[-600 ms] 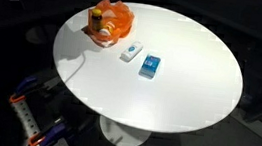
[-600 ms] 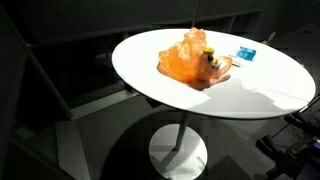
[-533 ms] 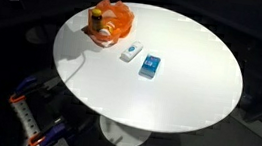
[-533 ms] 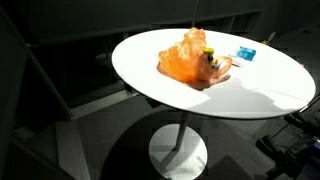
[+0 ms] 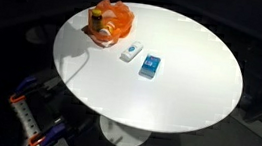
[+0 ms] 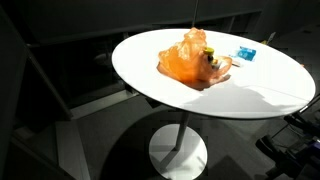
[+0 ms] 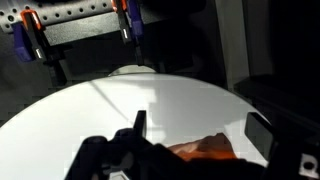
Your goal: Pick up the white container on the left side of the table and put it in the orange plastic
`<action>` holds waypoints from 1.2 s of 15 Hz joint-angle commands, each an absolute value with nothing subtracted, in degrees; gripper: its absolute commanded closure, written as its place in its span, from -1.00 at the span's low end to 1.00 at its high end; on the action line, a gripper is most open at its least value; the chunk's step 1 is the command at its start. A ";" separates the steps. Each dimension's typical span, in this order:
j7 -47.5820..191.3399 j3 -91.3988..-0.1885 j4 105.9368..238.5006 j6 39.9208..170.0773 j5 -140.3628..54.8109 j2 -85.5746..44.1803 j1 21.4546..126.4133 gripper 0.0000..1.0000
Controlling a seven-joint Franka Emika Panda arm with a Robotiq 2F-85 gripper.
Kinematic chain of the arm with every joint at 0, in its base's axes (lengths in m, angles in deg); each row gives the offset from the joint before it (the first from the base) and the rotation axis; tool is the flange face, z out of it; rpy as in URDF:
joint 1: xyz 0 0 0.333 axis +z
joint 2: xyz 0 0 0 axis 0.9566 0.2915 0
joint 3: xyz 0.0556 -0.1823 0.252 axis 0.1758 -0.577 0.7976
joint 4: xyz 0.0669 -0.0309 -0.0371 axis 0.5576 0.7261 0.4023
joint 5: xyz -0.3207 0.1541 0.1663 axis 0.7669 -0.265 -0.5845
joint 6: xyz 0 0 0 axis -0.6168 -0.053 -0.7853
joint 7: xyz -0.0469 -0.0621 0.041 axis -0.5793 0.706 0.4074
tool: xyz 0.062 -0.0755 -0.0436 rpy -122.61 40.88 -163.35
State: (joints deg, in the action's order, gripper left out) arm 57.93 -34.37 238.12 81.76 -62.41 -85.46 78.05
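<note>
A small white container (image 5: 131, 52) lies on the round white table (image 5: 178, 99), just right of the crumpled orange plastic (image 5: 114, 19), which holds a yellow-capped bottle (image 5: 95, 20). In an exterior view the orange plastic (image 6: 190, 58) sits near the table's middle and hides the white container. My gripper (image 7: 199, 122) shows clearly only in the wrist view. It is open and empty above the table, with the top of the orange plastic (image 7: 205, 148) well below its fingers. The arm itself is out of one exterior view and barely shows in the dark at the top left of the other.
A blue packet (image 5: 150, 66) lies beside the white container and also shows in an exterior view (image 6: 246, 52). Orange-and-blue clamps (image 7: 30, 22) stand past the table edge, also seen low in an exterior view (image 5: 27, 116). Dark surroundings all round.
</note>
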 commanded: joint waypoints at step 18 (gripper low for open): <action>67.11 -37.62 217.68 96.20 -43.95 -49.97 72.56 -1.00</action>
State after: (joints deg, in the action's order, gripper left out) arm 63.16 -36.08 220.56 92.97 -45.98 -54.79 72.84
